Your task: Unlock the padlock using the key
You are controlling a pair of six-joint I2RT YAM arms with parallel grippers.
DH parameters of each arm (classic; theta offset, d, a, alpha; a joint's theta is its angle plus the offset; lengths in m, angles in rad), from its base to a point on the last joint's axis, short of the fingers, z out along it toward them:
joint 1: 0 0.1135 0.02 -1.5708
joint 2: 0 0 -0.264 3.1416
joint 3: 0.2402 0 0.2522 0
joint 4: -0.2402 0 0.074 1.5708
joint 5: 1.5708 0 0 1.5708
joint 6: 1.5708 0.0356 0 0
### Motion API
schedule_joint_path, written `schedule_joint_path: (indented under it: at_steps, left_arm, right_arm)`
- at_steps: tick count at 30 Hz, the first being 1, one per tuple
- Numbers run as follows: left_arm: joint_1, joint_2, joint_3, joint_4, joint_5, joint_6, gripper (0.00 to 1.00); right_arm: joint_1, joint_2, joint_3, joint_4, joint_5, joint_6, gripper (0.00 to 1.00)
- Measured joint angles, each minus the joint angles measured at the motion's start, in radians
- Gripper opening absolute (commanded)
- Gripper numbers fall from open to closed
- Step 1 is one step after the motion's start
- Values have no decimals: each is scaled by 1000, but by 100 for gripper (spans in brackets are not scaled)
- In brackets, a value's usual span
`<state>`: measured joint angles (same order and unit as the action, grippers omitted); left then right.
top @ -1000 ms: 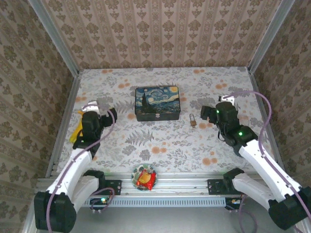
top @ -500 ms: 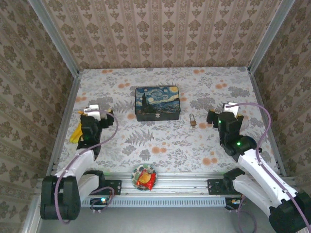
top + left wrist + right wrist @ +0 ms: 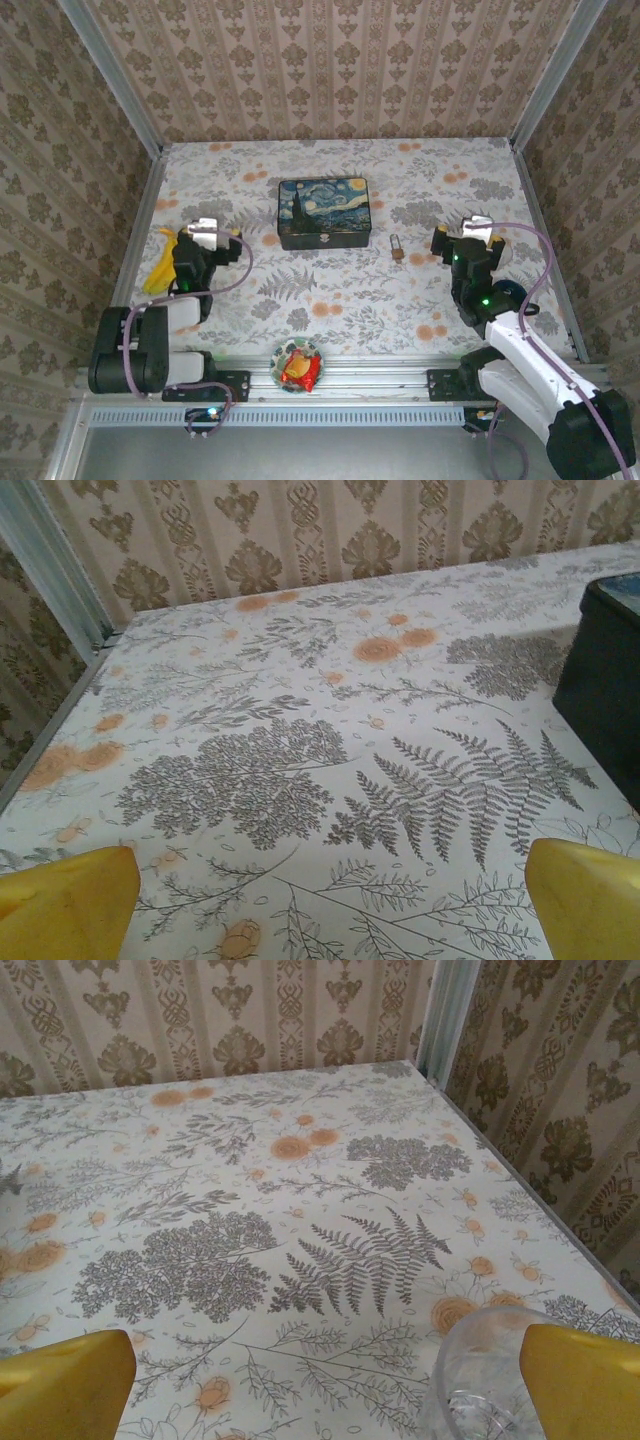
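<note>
The right claw stands open: in its wrist view the right claw has its yellow fingertips set wide apart at the two lower corners, with nothing held between them. It hangs well above the table and faces the far wall. A clear glass stands just beside its right fingertip.

The padlock lies on the table to the left of the right claw, near it but apart from it. It rests just off the front right corner of the tin box. Its long axis runs roughly from near edge to far wall, with the shackle toward the wall and the brass body toward the arms. Whether the key sits in the padlock is too small to tell.

The left claw is also open and holds nothing. In its own wrist view the left claw shows bare table between the fingertips and a dark side of the tin box at the right edge. It stands well apart from the padlock, with the tin box's front between them.

Judgement: the right arm is the nearer one. Its approach calls for a sideways shift to the left, not a reach forward.
</note>
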<state>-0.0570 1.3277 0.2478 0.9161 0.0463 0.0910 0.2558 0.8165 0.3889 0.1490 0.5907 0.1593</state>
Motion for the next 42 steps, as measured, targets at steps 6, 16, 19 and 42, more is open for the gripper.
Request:
schedule_joint_path:
  at_steps: [6,16,19,42]
  left_arm:
    - [0,108,-9,98,30,20,100]
    - [54,231,120,47,28,-1,100]
    - [60,230,136,46,10,-12,100]
    - [60,230,136,10,2,-20,100]
  right_arm:
    - [-37,19,-32,82,-32,-4,100]
    - [-116,106,-110,269,-121,-32,100]
    - [-159,159,-122,336,-162,-37,100]
    - [-225,647,-82,827,-365,-85,100]
